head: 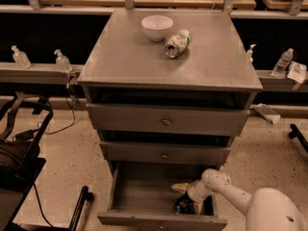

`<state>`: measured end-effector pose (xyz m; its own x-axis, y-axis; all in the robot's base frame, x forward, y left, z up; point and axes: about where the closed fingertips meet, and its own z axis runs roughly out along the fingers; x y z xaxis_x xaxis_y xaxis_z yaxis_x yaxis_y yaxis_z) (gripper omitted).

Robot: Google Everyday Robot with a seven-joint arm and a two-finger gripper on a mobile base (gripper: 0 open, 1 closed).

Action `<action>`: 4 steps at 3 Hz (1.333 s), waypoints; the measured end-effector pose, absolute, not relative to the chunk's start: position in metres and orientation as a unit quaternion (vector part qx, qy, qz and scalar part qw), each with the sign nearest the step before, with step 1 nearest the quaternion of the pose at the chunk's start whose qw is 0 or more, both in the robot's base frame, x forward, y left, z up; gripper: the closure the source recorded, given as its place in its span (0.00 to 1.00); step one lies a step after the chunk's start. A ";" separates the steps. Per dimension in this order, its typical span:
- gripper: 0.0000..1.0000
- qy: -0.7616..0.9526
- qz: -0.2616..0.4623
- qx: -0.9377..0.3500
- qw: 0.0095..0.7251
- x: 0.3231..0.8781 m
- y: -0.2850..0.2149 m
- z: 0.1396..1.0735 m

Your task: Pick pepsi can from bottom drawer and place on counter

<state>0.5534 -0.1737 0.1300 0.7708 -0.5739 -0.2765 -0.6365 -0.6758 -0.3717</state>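
Hand (186,195) inside open bottom drawer (139,196), below bench (144,61) front edge, rightward, at pepsi can (184,206); grip cannot be told.

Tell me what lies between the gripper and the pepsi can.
Nothing shows between them in the camera view: the gripper hangs inside the bottom drawer, close by the pepsi can.

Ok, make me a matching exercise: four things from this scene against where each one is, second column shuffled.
1 pepsi can
2 white bowl
3 green-and-white can
4 tool

A on its side on the counter
B reaching into the bottom drawer from the right
C upright near the counter's back edge
D on the drawer floor, front right

Pairs: 1-D, 2-C, 3-A, 4-B
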 end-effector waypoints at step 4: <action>0.93 0.359 0.168 -0.857 0.328 0.553 -0.180 0.171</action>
<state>0.5526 -0.1796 0.1708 0.6853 -0.5061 -0.5236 -0.7263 -0.5269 -0.4414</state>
